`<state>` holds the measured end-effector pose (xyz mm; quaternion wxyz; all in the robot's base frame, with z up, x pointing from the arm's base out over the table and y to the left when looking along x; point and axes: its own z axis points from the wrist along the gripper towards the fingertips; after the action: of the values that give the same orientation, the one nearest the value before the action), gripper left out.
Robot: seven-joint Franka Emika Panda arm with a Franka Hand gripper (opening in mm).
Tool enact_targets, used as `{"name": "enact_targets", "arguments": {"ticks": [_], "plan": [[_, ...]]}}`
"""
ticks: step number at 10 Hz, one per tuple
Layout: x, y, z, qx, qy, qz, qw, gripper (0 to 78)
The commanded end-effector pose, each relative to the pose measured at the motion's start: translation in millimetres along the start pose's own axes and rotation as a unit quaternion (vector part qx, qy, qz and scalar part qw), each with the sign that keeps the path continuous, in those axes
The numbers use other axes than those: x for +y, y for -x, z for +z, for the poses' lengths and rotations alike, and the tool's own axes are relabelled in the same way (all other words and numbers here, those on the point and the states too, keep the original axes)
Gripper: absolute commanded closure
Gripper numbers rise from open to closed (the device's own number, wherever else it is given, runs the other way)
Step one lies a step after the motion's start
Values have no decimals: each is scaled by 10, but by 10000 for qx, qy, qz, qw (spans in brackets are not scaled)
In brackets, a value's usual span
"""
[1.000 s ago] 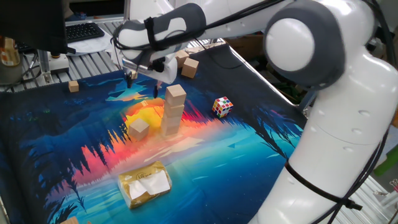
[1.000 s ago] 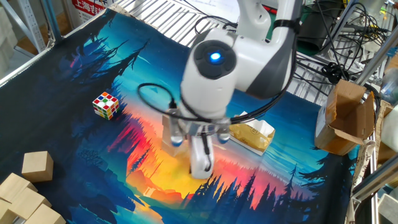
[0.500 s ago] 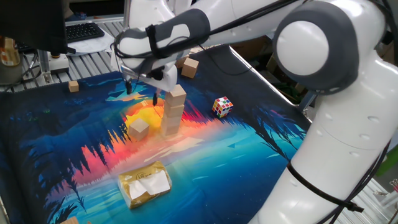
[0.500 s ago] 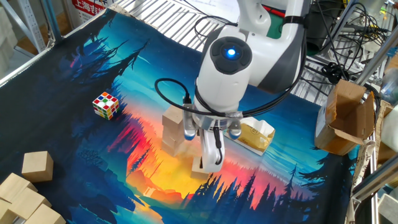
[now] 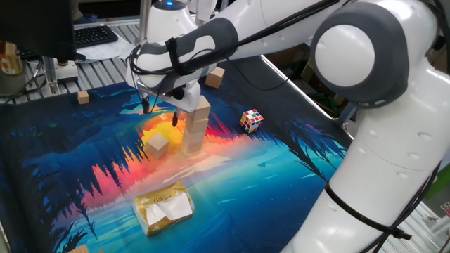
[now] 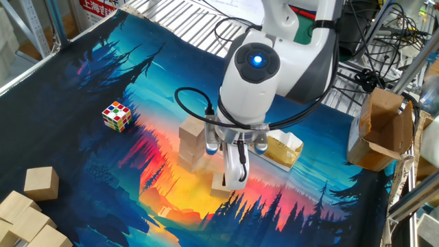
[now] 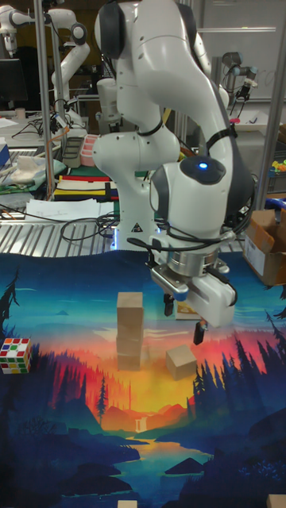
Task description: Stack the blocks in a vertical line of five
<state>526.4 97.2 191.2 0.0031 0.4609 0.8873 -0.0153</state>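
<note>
Blocks stand four high in a stack (image 7: 129,329) mid-mat with a loose block (image 5: 156,145) just beside it, so I judge the fourth pick is in hand: my gripper (image 7: 183,317) hovers above it, jaws open and empty, needing a straight descent.

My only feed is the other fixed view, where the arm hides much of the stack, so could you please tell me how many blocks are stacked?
Observer: Four, going by the tall view; the stack stands upright.
Operator: Thank you. Is the gripper carrying a block?
Observer: No. The gripper is open and empty, above a loose block.
Operator: Does that block touch the stack?
Observer: No, the tall view shows bare mat between them.
</note>
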Motion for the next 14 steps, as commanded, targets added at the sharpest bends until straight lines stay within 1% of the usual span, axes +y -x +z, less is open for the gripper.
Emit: {"name": "enact_targets", "arguments": {"ticks": [1,2,7,14], "plan": [[-11,-62,92,-24,43,94,9999,1],[-30,-86,149,-35,61,121,9999,1],[-72,-128,298,-80,118,149,9998,1],[-45,-109,469,-114,190,200,9996,1]]}}
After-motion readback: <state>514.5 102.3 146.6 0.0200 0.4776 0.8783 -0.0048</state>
